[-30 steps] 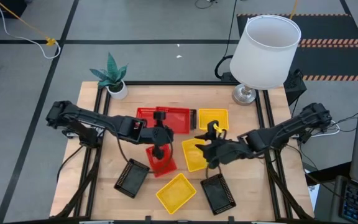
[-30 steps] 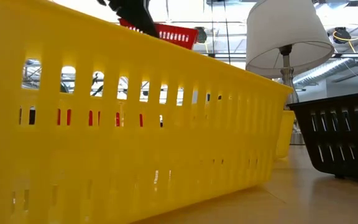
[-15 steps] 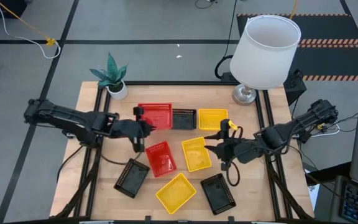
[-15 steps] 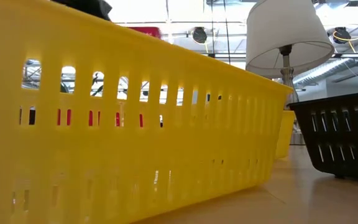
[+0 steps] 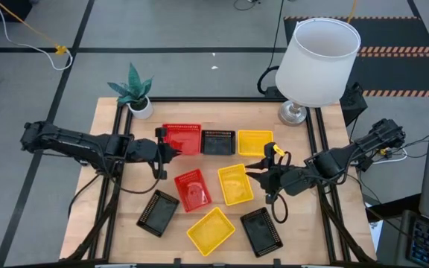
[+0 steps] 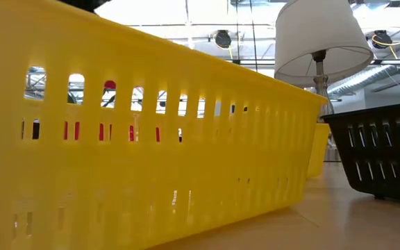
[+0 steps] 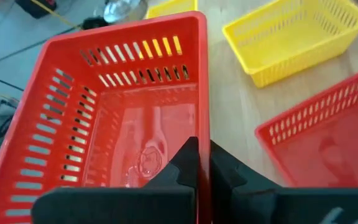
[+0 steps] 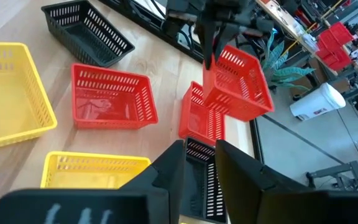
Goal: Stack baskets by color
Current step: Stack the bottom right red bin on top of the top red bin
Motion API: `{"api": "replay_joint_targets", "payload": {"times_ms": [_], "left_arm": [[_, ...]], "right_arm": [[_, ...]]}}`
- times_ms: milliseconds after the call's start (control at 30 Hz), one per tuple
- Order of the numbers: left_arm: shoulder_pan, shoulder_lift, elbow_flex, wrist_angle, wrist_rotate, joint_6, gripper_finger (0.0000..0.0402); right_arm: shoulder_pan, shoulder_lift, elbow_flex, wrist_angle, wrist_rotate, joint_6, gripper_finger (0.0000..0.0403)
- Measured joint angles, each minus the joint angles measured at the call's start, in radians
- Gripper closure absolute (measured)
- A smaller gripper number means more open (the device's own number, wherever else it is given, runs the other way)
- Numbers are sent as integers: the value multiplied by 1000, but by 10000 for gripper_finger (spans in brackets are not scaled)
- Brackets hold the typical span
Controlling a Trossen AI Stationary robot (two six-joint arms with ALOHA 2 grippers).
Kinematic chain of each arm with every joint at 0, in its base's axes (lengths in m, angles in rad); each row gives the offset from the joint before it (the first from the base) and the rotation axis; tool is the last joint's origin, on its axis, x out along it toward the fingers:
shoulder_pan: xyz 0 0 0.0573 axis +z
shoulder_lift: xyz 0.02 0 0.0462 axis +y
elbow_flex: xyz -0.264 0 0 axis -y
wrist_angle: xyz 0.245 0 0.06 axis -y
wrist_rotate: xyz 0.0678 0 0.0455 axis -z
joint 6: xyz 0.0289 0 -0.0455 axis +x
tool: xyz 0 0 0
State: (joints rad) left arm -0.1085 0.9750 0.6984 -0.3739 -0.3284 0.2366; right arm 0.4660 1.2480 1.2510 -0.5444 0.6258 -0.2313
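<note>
The left claw [image 5: 162, 149], pinched tight on a red basket's [image 5: 182, 138] wall, had carried it from mid-frame to upper left of centre, above a second red basket [image 8: 197, 118]. That red stack was close. The right claw [image 5: 263, 176] had backed rightward, part open and empty. Counted: three red, one loose [image 5: 192, 189]; three black baskets [image 5: 220, 141]; three yellow baskets [image 5: 234, 184].

Overhead sees all; low view hugs yellow basket [image 6: 151, 139].
</note>
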Motion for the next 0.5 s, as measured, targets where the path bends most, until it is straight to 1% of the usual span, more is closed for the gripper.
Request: {"api": "replay_joint_targets", "payload": {"times_ms": [100,233,500], "left_arm": [[32,9,-30,38,36,17,397],[73,15,-62,89,67,22,387],[123,47,-67,65,77,56,394]], "right_arm": [[0,0,0,1,0,-1,326],[0,0,0,-5,0,-1,330],[-2,0,0,-5,0,-1,330]]}}
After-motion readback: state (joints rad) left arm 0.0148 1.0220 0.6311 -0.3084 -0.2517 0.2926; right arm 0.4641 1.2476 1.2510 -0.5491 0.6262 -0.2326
